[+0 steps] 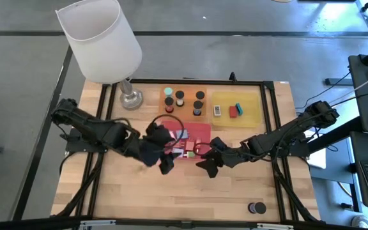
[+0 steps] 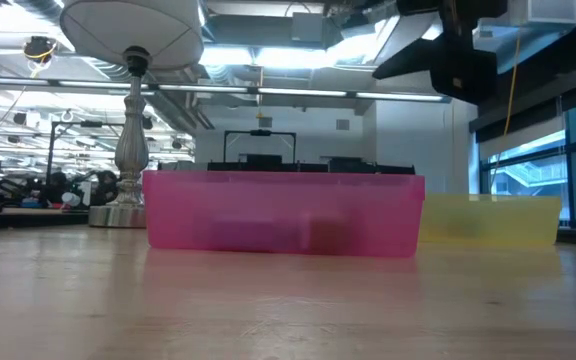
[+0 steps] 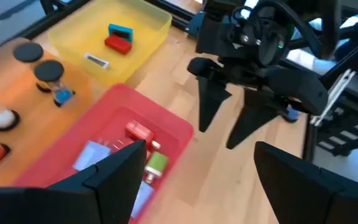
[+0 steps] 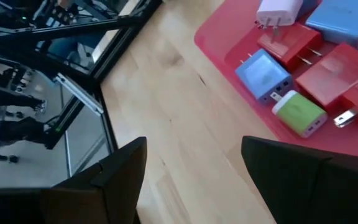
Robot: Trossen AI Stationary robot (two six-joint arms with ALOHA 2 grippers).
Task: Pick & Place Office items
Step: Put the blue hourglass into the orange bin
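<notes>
The red tray (image 1: 200, 131) holds small plug-like blocks: red (image 4: 337, 74), lavender-blue (image 4: 263, 73), green (image 4: 298, 112) and white (image 4: 277, 11). Short black cylinders (image 1: 199, 105) stand on the orange tray (image 1: 171, 108). White, red and teal rectangles (image 3: 118, 43) lie in the yellow tray (image 1: 251, 112). One black cylinder (image 1: 256, 207) rests alone on the wood near the table's near right corner. My left gripper (image 1: 165, 163) hovers open at the red tray's near left corner. My right gripper (image 1: 206, 167) hovers open just near of the tray's right part; it touches nothing.
A white-shaded lamp (image 1: 101, 38) stands on its metal base (image 1: 131, 99) at the far left. A black frame (image 1: 270, 96) runs around the work area. Bare wood (image 1: 171, 198) lies between the grippers and the table's near edge. The two grippers are close together.
</notes>
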